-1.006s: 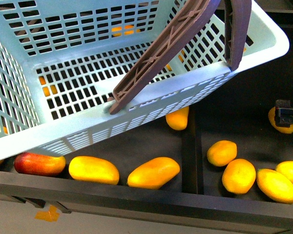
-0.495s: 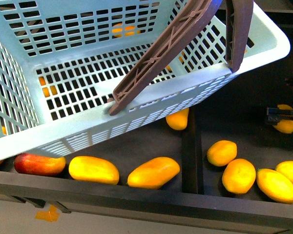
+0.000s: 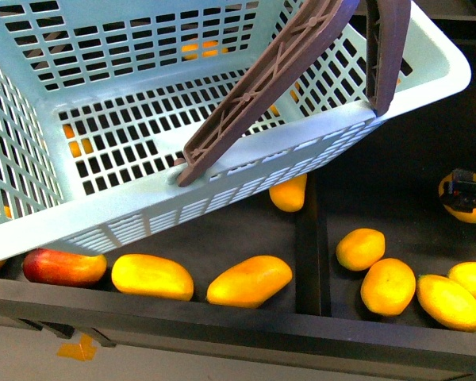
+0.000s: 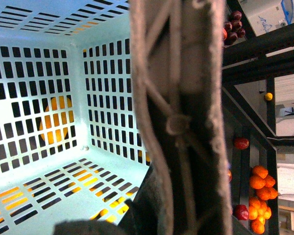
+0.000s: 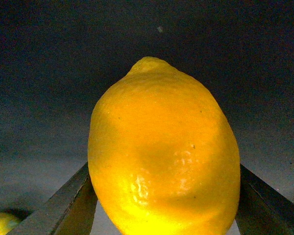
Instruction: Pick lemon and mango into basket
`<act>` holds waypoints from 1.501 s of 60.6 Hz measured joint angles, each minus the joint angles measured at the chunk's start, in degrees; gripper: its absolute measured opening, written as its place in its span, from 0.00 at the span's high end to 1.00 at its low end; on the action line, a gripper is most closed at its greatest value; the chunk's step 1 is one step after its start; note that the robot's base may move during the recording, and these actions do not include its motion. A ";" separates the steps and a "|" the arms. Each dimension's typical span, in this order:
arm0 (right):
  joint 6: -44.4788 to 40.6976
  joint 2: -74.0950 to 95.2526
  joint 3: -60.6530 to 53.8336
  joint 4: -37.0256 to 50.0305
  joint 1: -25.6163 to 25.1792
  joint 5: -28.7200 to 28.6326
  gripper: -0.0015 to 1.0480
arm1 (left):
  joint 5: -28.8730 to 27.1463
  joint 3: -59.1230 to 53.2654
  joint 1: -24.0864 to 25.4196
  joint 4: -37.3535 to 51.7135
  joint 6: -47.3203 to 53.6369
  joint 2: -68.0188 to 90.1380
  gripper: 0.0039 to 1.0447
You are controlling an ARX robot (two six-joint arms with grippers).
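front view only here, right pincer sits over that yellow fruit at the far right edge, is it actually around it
Observer: Yes. The right wrist view shows the lemon between the two fingers of the right pincer, one on each side.
Operator: touching it or just near
Observer: Both fingers lie against its sides there; no gap shows.
Operator: what does the left wrist see
Observer: The handle close up, and an inside corner of the basket with no fruit in it; orange shows only through the slots.
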 joint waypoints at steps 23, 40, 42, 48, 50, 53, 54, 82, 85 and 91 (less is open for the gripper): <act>8.15 -32.54 -17.05 2.36 0.83 -9.70 0.38 | -0.04 0.00 0.00 0.00 0.00 0.00 0.96; 14.71 -50.40 -16.50 -0.48 15.69 -5.42 0.38 | -0.02 0.00 0.02 0.00 0.02 0.00 0.96; 14.82 -50.38 -16.24 -0.70 16.72 -5.01 0.38 | -0.02 0.00 0.02 0.00 0.02 0.00 0.96; 15.06 -49.66 -15.52 -1.79 20.94 -2.43 0.38 | -0.02 0.00 0.02 0.00 0.00 0.00 0.96; 15.10 -49.40 -15.45 -1.92 21.79 -1.90 0.38 | -0.04 0.00 0.02 0.00 0.00 0.00 0.96; 15.19 -48.72 -15.17 -2.23 23.69 -0.42 0.38 | -0.07 0.00 0.02 0.00 0.02 0.00 0.96; 15.23 -48.41 -15.06 -2.34 24.41 0.26 0.38 | -0.07 0.00 0.02 0.00 0.02 0.00 0.96; 15.89 -44.24 -14.51 -1.49 32.89 8.33 0.19 | 0.04 0.00 0.02 0.00 0.00 0.00 0.96; 16.15 -44.24 -14.51 -1.16 32.89 8.81 0.13 | -0.02 0.00 0.02 0.00 0.02 0.00 0.96; 17.73 -44.68 -14.95 -0.17 32.35 9.68 0.08 | 0.09 0.00 0.02 0.00 0.07 0.00 0.96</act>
